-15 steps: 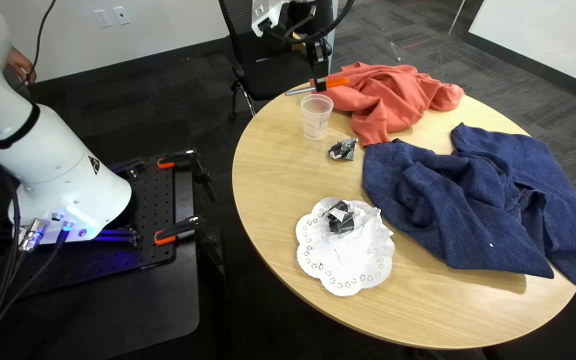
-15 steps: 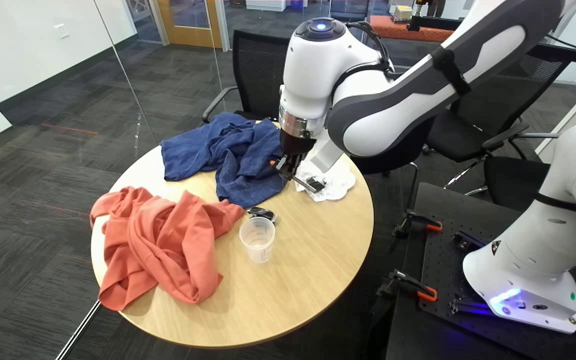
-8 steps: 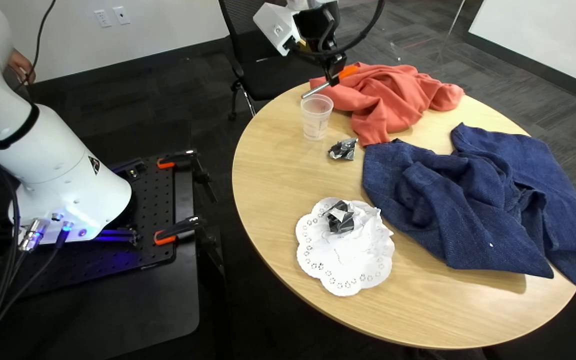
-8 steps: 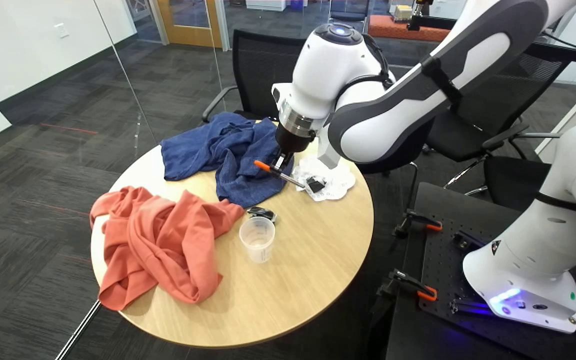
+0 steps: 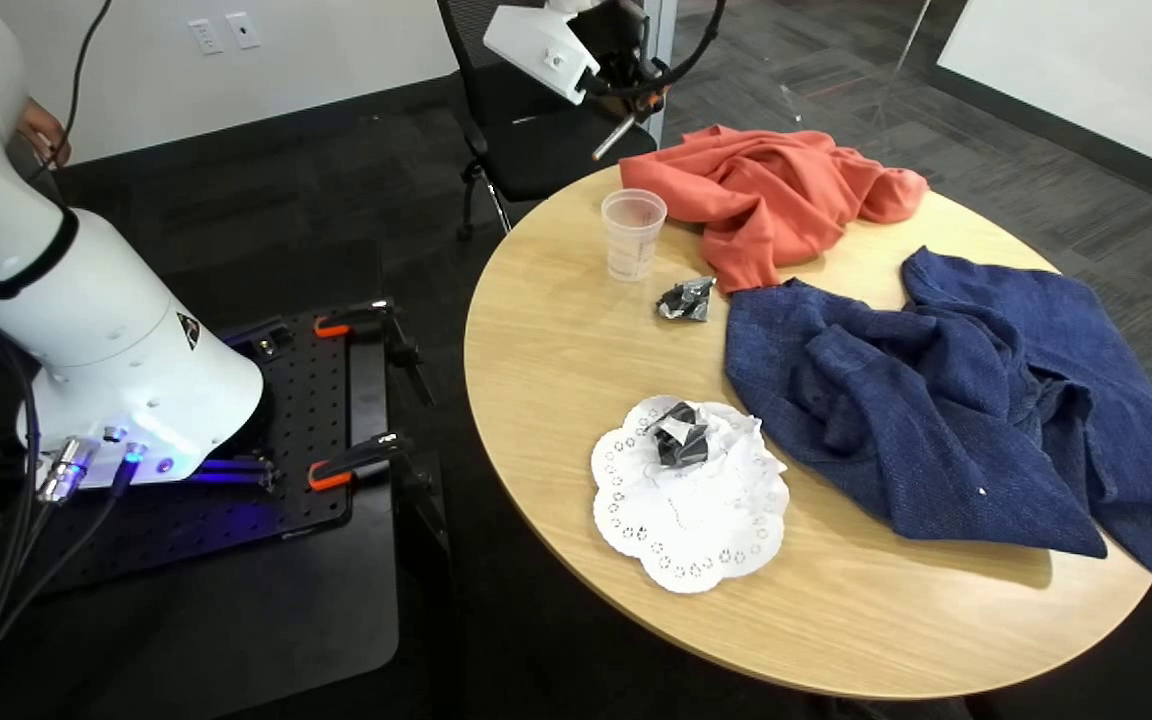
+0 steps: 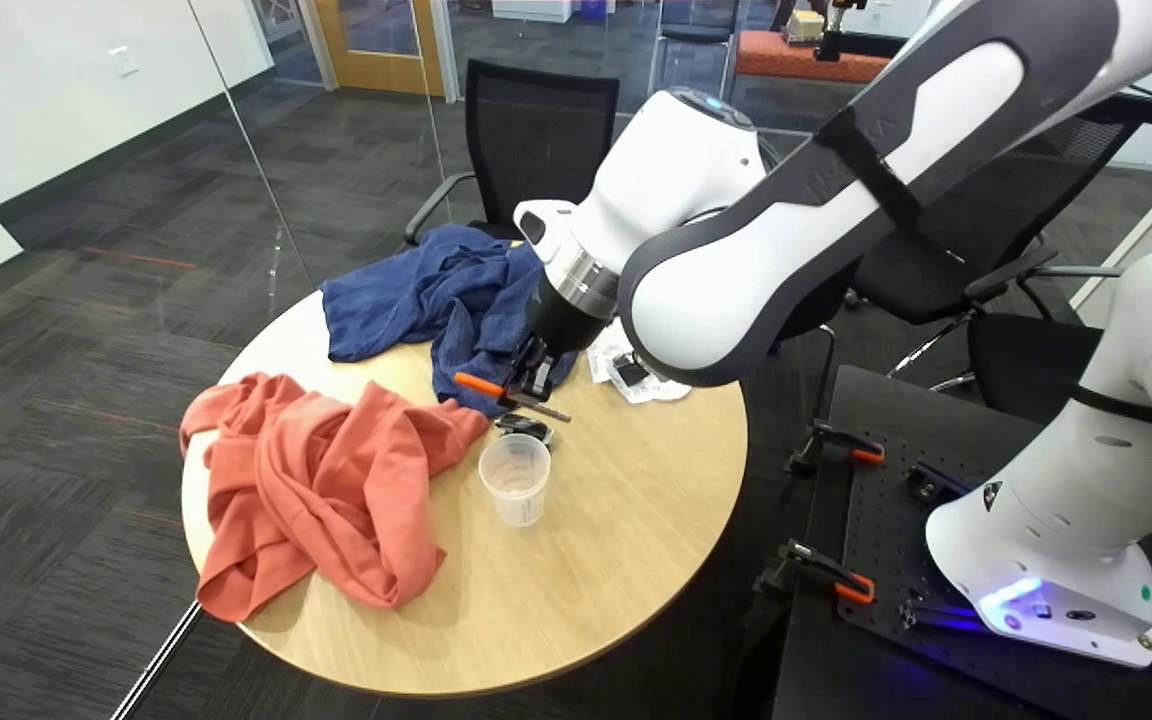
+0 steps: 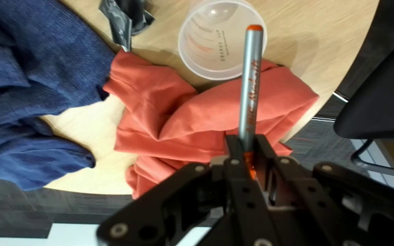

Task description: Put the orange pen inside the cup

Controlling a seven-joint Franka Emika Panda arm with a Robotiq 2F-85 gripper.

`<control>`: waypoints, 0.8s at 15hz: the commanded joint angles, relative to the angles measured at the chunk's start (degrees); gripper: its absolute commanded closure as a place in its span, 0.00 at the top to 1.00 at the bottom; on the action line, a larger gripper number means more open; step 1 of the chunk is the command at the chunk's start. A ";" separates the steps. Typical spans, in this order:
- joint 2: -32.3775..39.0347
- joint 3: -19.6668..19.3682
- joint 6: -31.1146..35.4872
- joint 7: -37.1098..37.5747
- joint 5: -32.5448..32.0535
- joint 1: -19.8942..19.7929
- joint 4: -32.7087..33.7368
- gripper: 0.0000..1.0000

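The pen has a silver barrel with an orange end and an orange cap. It shows in the wrist view (image 7: 250, 85) and in both exterior views (image 5: 614, 138) (image 6: 548, 409). My gripper (image 7: 247, 143) is shut on the pen near its orange cap, with the silver barrel sticking out past the fingertips. The pen is tilted, silver end lower, above the table. The clear plastic cup (image 6: 516, 480) stands upright and nothing shows inside it. In the wrist view the pen's end overlaps the cup's rim (image 7: 214, 44). In an exterior view the gripper (image 6: 524, 388) is beyond the cup, above the black wrapper.
A coral cloth (image 5: 766, 200) lies beside the cup, and a dark blue cloth (image 5: 896, 400) lies farther along the round table (image 5: 536, 350). A crumpled black wrapper (image 5: 686, 298) sits near the cup. A white doily (image 5: 686, 520) holds crumpled paper and another black scrap.
My gripper has carried the pen closer to the cup and the wrist has tilted. The pen's silver end now points more steeply down. The cup and cloths have not moved.
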 commanded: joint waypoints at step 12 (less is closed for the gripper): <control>0.80 3.66 -2.48 -33.09 26.40 -2.67 5.03 0.04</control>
